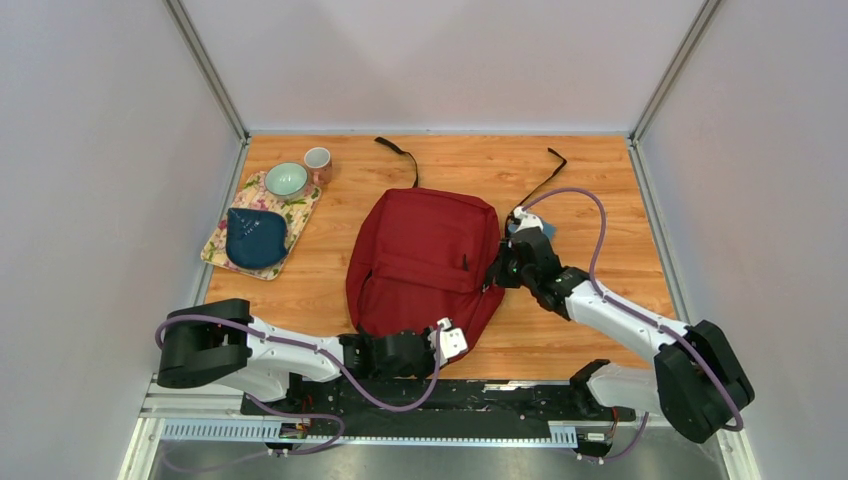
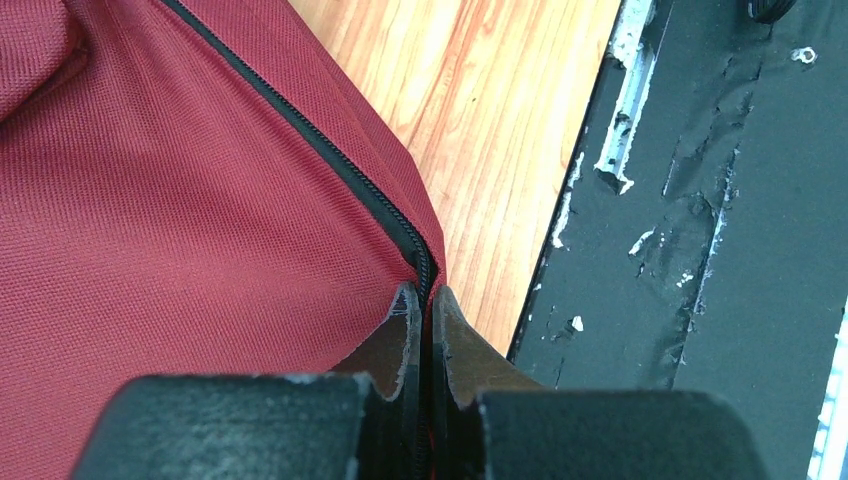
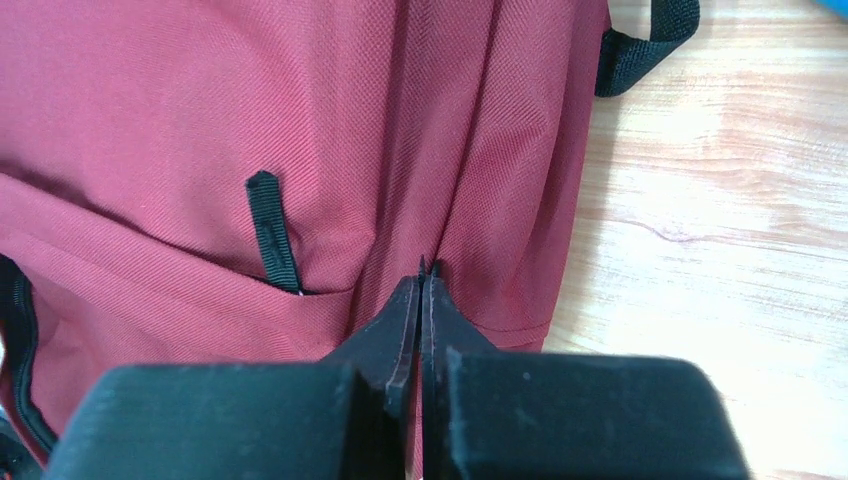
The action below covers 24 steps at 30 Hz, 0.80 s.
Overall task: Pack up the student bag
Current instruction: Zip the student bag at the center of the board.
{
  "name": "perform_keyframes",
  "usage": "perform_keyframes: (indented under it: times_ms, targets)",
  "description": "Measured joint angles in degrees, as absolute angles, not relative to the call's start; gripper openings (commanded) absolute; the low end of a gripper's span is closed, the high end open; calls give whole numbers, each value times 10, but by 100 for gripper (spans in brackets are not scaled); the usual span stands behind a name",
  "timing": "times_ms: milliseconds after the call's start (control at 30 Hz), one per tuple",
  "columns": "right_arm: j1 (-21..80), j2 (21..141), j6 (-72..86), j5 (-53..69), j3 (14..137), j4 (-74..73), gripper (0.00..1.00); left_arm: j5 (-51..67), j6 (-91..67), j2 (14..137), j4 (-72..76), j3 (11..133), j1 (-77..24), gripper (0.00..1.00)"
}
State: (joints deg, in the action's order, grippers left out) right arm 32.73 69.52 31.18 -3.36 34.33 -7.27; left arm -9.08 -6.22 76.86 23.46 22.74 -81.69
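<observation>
The student bag (image 1: pixel 425 255), a dark red backpack, lies flat in the middle of the wooden table. My left gripper (image 1: pixel 458 343) is at its near right corner, shut on the black zipper edge (image 2: pixel 330 160); in the left wrist view the zipper runs straight between my fingertips (image 2: pixel 405 305). My right gripper (image 1: pixel 496 272) is against the bag's right side, shut on a fold of red fabric (image 3: pixel 470 190), where the creases meet at the tips. A black zipper pull (image 3: pixel 272 235) hangs at the front pocket, left of those tips.
At the far left, a flowered tray (image 1: pixel 300 212) holds a green bowl (image 1: pixel 286 180) and a dark blue pouch (image 1: pixel 256 237), with a cup (image 1: pixel 318 162) beside it. Black straps (image 1: pixel 398 152) trail behind the bag. A teal-blue item (image 1: pixel 548 230) peeks out behind the right wrist. The black base rail (image 2: pixel 690 200) lies close to my left gripper.
</observation>
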Motion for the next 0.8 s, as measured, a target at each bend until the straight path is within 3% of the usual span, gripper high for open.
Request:
perform_keyframes:
  times_ms: [233, 400, 500, 533, 567, 600, 633, 700, 767, 800]
  targets:
    - [321, 675, 312, -22, 343, -79, 0, -90, -54, 772, 231, 238, -817, 0]
    - [313, 649, 315, -43, 343, -88, 0, -63, -31, 820, 203, 325, -818, 0]
    - [305, 623, 317, -60, 343, -108, 13, -41, -32, 839, 216, 361, -818, 0]
    - [303, 617, 318, -64, 343, -114, 26, -35, -34, 839, 222, 360, -818, 2]
    - [300, 613, 320, -69, 343, -120, 34, -30, -36, 839, 227, 359, -818, 7]
    - [296, 611, 323, -72, 343, -125, 42, -28, -39, 839, 231, 356, -818, 23]
    - [292, 609, 325, -75, 341, -128, 54, -26, -42, 839, 232, 352, -819, 30]
    - [280, 606, 331, -78, 335, -138, 60, -26, -51, 839, 227, 343, -821, 45]
    - [270, 599, 337, -79, 324, -146, 62, -33, -62, 834, 210, 337, -823, 54]
    - [267, 593, 340, -77, 317, -150, 62, -39, -67, 828, 200, 334, -824, 64]
